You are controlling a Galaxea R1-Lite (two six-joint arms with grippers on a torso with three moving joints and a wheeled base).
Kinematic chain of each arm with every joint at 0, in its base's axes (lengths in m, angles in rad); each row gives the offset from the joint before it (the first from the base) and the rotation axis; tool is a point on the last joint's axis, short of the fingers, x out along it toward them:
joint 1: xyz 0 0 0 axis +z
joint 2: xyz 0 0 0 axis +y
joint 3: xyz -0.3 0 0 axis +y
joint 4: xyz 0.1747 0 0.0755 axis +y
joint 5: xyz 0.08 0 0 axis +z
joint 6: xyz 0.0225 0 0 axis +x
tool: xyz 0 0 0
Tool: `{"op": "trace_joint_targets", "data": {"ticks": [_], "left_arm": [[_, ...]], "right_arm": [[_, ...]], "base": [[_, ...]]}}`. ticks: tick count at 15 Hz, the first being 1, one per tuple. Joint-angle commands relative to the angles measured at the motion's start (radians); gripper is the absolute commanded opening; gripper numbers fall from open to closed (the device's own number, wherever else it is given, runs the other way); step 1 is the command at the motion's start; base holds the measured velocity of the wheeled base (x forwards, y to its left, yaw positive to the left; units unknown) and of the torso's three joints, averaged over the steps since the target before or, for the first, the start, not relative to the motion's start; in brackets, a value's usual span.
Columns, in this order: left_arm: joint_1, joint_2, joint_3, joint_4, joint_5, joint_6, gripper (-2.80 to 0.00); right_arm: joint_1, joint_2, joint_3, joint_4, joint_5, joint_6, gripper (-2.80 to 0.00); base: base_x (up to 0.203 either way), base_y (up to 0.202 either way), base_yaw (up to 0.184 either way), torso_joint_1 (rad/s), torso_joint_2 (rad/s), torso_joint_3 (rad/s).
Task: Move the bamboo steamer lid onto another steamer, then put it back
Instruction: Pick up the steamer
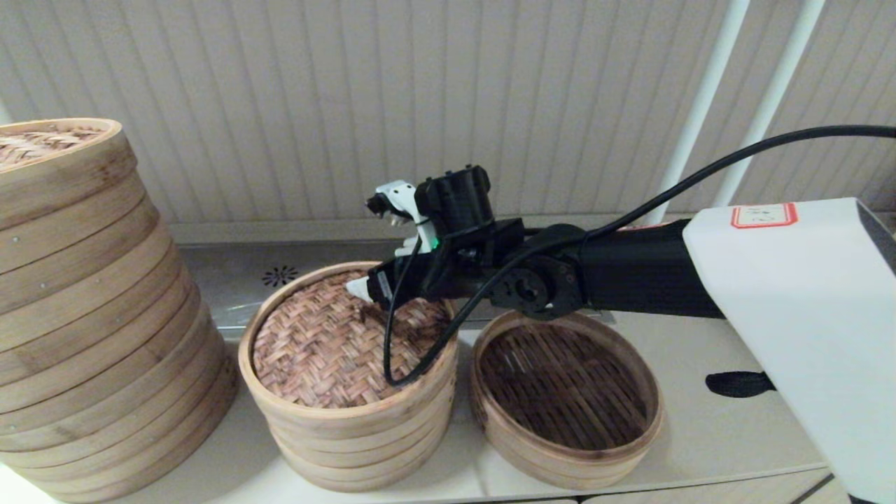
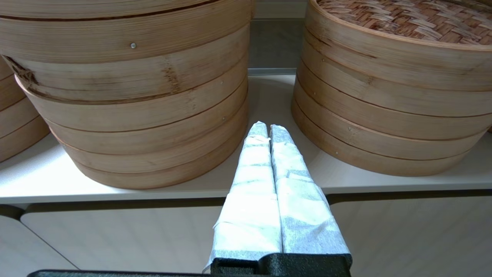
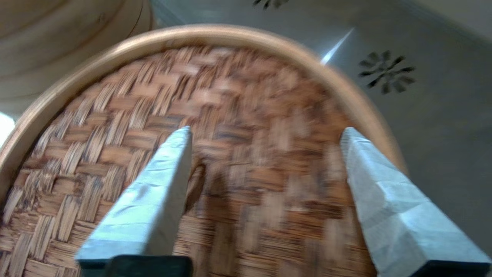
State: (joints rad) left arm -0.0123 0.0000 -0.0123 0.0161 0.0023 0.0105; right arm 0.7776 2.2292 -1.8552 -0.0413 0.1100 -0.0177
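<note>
The lid [image 1: 329,346] sits on top of the middle stack [image 1: 353,434], its reddish woven face up inside the pale hoop. Just right of that stack, the low steamer [image 1: 567,406] stands uncovered, its dark slatted floor showing. The right gripper [image 1: 381,269] reaches in from the right and hovers over the lid's far portion with its fingers spread wide. In the right wrist view one finger [image 3: 153,207] lies over the weave and the other [image 3: 388,207] lies close to the hoop; whether either touches the lid cannot be told. The left gripper [image 2: 269,132] is parked low at the counter's [image 2: 115,181] front edge with its taped fingers pressed together on nothing, pointing at the gap between the tall stack [image 2: 127,96] and the middle stack. The step in hand looks like the first grasp, so the task is probably at its start. To do it well, the right gripper should close on the small loop handle at the middle of the weave, both fingers inside the hoop, and go deep enough to hold the handle, not merely its top. A shallow pinch could let the lid tip. The lift should be straight up until the lid is free of the stack's top tier, otherwise the tier could drag along. The black cable [image 1: 392,350] drooping across the lid could snag, so a slow rise is safer.
</note>
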Motion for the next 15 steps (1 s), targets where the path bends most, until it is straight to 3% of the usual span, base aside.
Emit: {"op": "trace_joint_targets", "data": {"ticks": [1,14,15], "left_arm": [[0.000,0.002,0.000,0.001,0.001,0.000,-2.80],[0.000,0.002,0.000,0.000,0.001,0.000,-2.80],[0.000,0.002,0.000,-0.001,0.001,-0.001,-2.80]], "right_arm": [[0.006,0.009,0.001,-0.002,0.000,0.000,0.00],[0.020,0.013,0.030,-0.005,0.000,-0.001,0.00],[0.022,0.013,0.032,-0.005,0.000,-0.002,-2.80]], "base": [[0.000,0.000,0.000,0.000,0.00,0.000],[0.000,0.000,0.000,0.000,0.00,0.000],[0.000,0.000,0.000,0.000,0.00,0.000]]}}
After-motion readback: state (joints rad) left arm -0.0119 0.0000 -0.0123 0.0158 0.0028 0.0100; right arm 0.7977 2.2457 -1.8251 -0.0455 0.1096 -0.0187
